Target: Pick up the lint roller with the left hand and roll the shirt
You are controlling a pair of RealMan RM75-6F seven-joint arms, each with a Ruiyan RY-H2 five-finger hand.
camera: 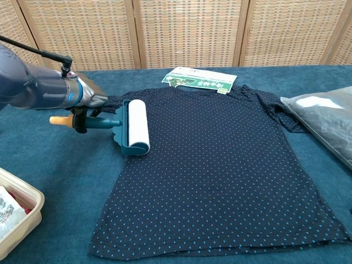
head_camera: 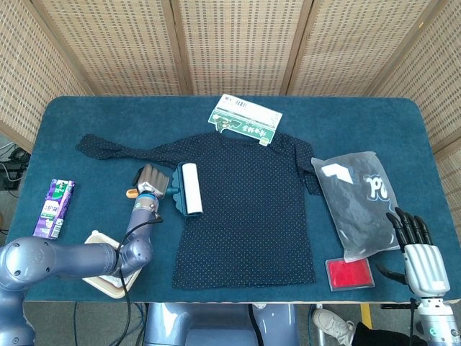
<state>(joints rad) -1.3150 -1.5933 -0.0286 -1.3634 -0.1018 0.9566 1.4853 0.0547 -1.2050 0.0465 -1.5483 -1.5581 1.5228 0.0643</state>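
A dark navy dotted shirt (head_camera: 248, 205) (camera: 220, 165) lies flat across the middle of the blue table. My left hand (head_camera: 150, 182) (camera: 82, 107) grips the teal, orange-tipped handle of the lint roller (head_camera: 189, 188) (camera: 135, 127). The roller's white drum rests on the shirt's left edge, just below the sleeve. My right hand (head_camera: 416, 249) hangs with fingers spread off the table's front right corner, holding nothing.
A green and white packet (head_camera: 245, 119) (camera: 199, 78) lies at the shirt's collar. A grey plastic bag (head_camera: 359, 202) (camera: 324, 118) and a red card (head_camera: 349, 273) sit to the right. A purple packet (head_camera: 54, 207) and a beige tray (head_camera: 108, 277) (camera: 16, 217) are at the left front.
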